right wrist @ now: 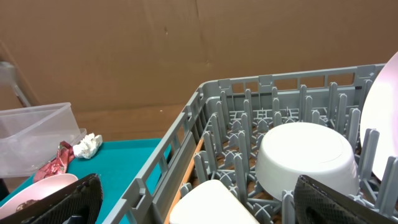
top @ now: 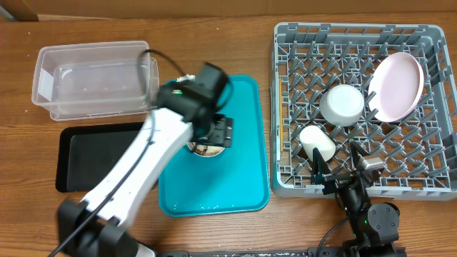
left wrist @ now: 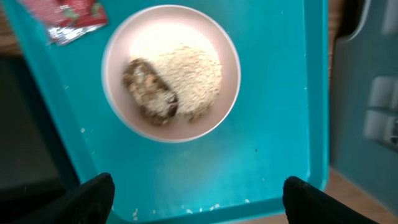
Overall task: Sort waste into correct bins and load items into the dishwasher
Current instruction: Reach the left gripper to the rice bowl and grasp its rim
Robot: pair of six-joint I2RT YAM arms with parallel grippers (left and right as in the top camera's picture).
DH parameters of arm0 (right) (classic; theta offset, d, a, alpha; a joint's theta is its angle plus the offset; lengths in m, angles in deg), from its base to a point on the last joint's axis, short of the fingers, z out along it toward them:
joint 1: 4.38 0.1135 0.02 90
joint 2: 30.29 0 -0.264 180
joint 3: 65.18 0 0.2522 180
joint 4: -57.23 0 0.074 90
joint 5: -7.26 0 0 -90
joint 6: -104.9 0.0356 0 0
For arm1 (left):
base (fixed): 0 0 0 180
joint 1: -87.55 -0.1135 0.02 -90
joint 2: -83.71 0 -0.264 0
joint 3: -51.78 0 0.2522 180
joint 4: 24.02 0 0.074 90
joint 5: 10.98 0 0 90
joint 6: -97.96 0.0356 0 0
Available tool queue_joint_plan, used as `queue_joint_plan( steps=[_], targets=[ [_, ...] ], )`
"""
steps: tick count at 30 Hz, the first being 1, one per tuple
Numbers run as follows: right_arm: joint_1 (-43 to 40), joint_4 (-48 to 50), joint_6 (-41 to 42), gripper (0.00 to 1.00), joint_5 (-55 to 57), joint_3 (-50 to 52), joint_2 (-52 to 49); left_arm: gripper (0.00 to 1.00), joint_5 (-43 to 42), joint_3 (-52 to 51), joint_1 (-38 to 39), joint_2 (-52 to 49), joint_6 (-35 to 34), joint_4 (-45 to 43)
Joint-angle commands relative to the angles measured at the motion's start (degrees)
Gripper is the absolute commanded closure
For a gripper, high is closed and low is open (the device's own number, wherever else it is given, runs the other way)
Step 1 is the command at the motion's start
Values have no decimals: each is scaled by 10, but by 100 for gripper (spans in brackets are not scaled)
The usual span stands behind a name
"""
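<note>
Left hand hovers, spread, over pinkish bowl of rice and brown scraps.

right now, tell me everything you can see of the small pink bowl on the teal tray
The small pinkish bowl is round, smooth and glossy, standing upright on the teal tray. It holds a heap of white rice with a brown food lump beside it. The red wrapper lies apart from it. The left gripper hovers open above it without contact.
</note>
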Motion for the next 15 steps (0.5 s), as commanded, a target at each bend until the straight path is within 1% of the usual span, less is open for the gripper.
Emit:
queue_joint_plan(
  steps=[1,5,11,12,13,14,15],
  targets=[
    [-2,2,-4,0,3,6,5,13,50,2,23,-60,18,-13],
    [-2,2,-4,0,3,6,5,19,43,2,33,-129,38,-48],
    [-2,2,-4,0,3,6,5,37,65,2,37,-197,49,-93],
    [-2,2,-4,0,3,6,5,42,64,2,37,-206,54,-101],
    [-2,2,-4,0,3,6,5,50,64,2,37,-213,57,-105],
    [-2,2,-4,0,3,6,5,63,65,2,37,-219,57,-107],
    [-2,2,-4,0,3,6,5,75,64,2,37,-221,59,-108]
  ],
)
